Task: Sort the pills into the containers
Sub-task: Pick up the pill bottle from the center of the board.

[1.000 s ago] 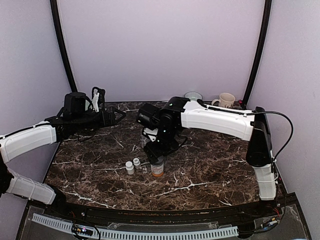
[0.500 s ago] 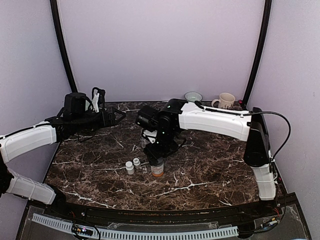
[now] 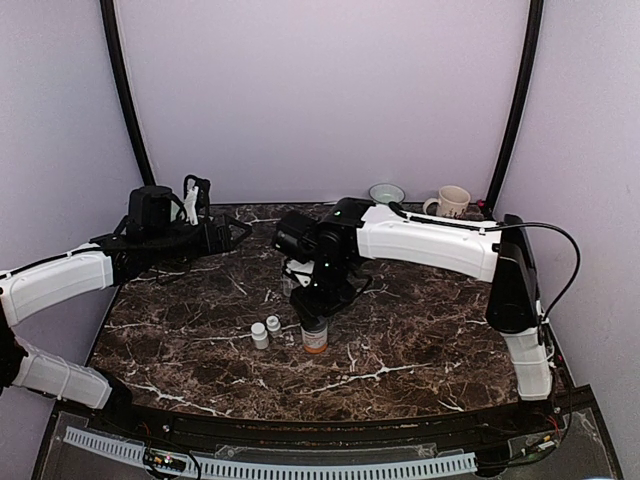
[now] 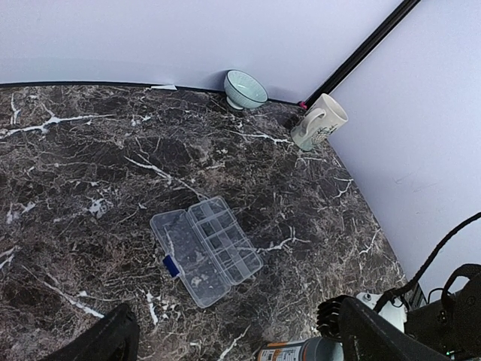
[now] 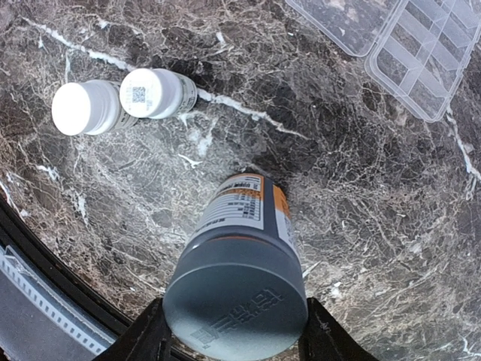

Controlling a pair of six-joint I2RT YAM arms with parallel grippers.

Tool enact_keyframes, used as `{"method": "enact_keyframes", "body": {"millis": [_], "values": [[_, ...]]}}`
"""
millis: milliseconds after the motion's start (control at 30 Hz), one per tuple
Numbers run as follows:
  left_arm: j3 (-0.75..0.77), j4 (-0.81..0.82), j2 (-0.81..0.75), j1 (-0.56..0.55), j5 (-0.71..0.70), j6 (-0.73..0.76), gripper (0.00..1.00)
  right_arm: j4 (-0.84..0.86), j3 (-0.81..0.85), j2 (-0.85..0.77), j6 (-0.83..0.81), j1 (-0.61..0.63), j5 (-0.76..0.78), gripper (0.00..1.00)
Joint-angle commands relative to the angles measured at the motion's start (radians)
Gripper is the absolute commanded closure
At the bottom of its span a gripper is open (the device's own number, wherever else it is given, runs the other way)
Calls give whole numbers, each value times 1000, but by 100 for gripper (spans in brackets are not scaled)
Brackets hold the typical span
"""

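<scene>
- The table (image 3: 420, 340) is dark marble.
- The right gripper (image 5: 233, 331) stands partly open, one finger on each side of the grey cap (image 5: 234, 301); I cannot tell if it grips.
- The left gripper (image 4: 225, 314) is spread wide and empty, above the table's 10 o'clock.
- The box (image 4: 207, 250) lies open, at 11 o'clock from the bottle (image 5: 240, 203).
- The white bottles (image 5: 154, 92) stand at the bottle's 9 o'clock.

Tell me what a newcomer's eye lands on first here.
The orange bottle with its grey cap fills the right wrist view, and the right gripper straddles that cap near the middle of the table. Two white bottles stand close beside it. Farther back, the clear pill box lies open and flat, with no pills visible in it.
</scene>
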Motion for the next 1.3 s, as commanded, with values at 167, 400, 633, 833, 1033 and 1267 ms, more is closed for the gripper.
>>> {"method": "enact_keyframes", "body": {"millis": [167, 400, 633, 833, 1033, 1267], "values": [[-15, 20, 0, 0, 6, -4, 4, 18, 5, 11, -8, -10, 1, 54], [-4, 12, 6, 0, 20, -1, 3, 63, -40, -47, -1, -18, 6, 60], [22, 8, 27, 0, 71, -4, 1, 154, -137, -144, 27, -42, -30, 61], [49, 48, 48, 0, 182, -15, 1, 232, -206, -247, 53, -74, -60, 62], [107, 121, 99, 4, 406, -18, 1, 306, -266, -365, 65, -113, -118, 62], [141, 162, 136, 4, 572, -45, 1, 369, -316, -490, 83, -172, -207, 62]]}}
